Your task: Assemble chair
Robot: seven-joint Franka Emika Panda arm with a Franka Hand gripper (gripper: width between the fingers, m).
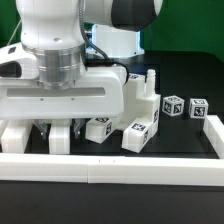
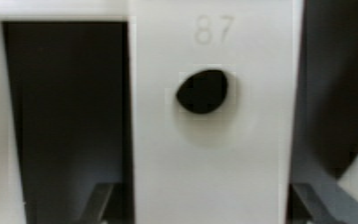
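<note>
In the wrist view a white chair bar (image 2: 211, 150) with a round dark hole and the number 87 fills the middle. It runs between my two fingers (image 2: 105, 200), which sit tight against its sides. My gripper (image 2: 211, 208) looks shut on it. In the exterior view the gripper (image 1: 50, 130) is low over the black table, at the exterior view's left, mostly hidden by the arm. A cluster of white tagged chair parts (image 1: 140, 110) stands beside it. Two small tagged cubes (image 1: 173, 105) (image 1: 198, 108) sit at the exterior view's right.
The large white robot housing (image 1: 60, 90) blocks much of the exterior view. A long plain white border rail (image 1: 120, 166) runs along the table's front edge. White blocks (image 1: 15, 140) lie below the housing at the exterior view's left.
</note>
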